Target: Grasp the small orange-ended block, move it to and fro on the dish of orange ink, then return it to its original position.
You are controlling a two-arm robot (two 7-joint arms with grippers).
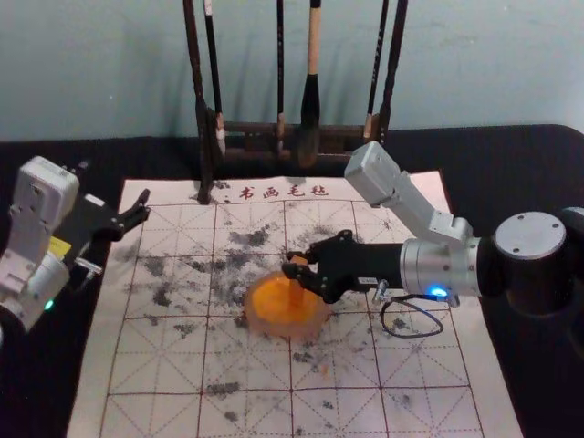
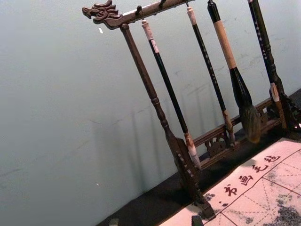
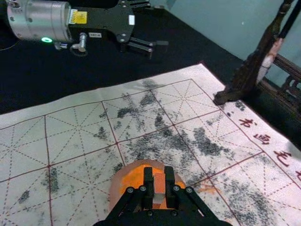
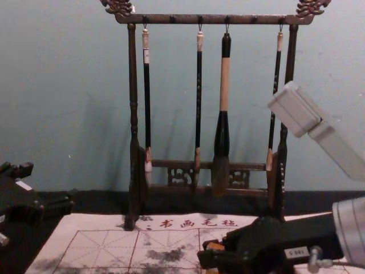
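Right gripper (image 3: 159,173): closed on our block, centre of the head view.
Block (image 3: 159,187): over the dish, probably light, stiff, slippery where inked; we'd grip its dry upper sides.
Dish (image 1: 274,329): centre.
Left gripper (image 2: 155,221): spread, idle, head view's left.

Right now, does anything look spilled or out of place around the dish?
Yes: orange smudges mark the mat outside the dish, where ink seemingly shouldn't be. Dark blotches also dirty the grid, perhaps old ink. The dish itself sits flat.
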